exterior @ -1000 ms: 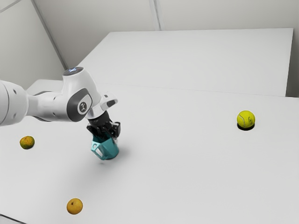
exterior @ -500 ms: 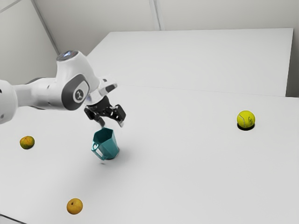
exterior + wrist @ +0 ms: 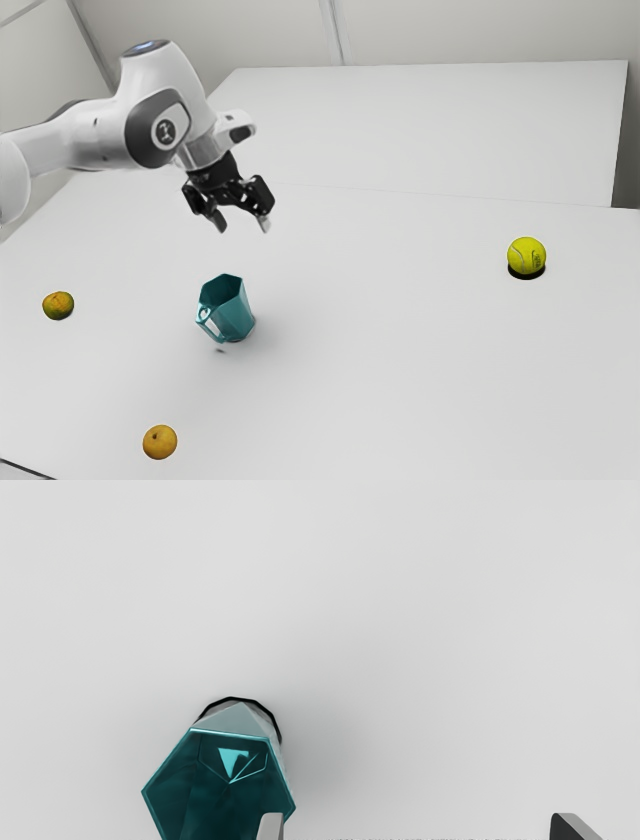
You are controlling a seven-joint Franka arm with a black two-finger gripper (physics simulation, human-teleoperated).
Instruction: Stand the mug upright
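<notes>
High over the table, my gripper (image 3: 243,224) hangs open with nothing between its fingers. Below it, the teal mug (image 3: 232,314) stands on the table, its mouth facing up and its handle toward the exterior view's lower left; its body looks a little slanted there. In the wrist view the mug (image 3: 220,800) shows its six-sided opening and part of its inner bottom. The fingertips of my gripper (image 3: 417,826) are wide apart, one of them overlapping the mug's rim in the picture.
On the white table (image 3: 400,380), an orange fruit (image 3: 160,442) lies near the exterior view's bottom edge and a greenish-orange one (image 3: 58,305) at its left. A yellow tennis ball (image 3: 526,256) rests at the exterior view's right.
One second ago my gripper was down at the mug's rim; it has since risen well above it, with the fingers now seen apart. The mug has stayed where it was.
</notes>
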